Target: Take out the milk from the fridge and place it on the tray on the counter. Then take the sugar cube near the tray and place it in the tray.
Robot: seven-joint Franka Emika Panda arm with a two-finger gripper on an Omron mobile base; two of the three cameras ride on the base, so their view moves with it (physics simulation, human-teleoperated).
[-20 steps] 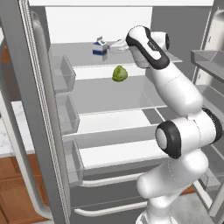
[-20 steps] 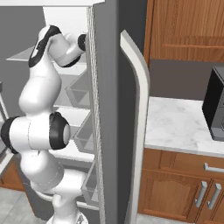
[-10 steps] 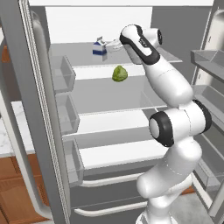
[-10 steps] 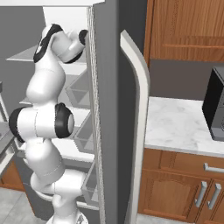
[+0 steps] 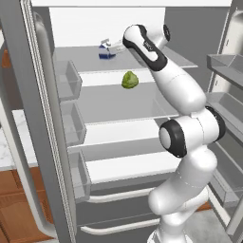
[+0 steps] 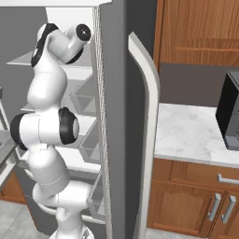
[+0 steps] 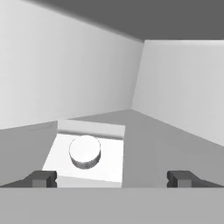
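Note:
The milk point(image 5: 105, 52), a small white carton with a blue band, stands at the back left of the top shelf of the open fridge point(image 5: 118, 107). My gripper point(image 5: 114, 46) reaches into that shelf and is right beside the carton. In the hand view my gripper point(image 7: 112, 179) is open. The milk point(image 7: 85, 151) sits just ahead, its white cap up, nearer the left fingertip point(image 7: 41, 178) than the right. Nothing is gripped. The counter point(image 6: 186, 135) lies right of the fridge point(image 6: 140, 93). The tray and the sugar cube are out of view.
A round green vegetable point(image 5: 129, 79) rests on the second shelf below my arm. Clear door bins point(image 5: 69, 80) line the left door. A dark appliance point(image 6: 228, 112) stands at the counter's far right, over wooden cabinets point(image 6: 186, 205).
My hand has pushed left and deeper along the top shelf, closing on the milk. The jaws have stayed wide and the carton has shifted a little left.

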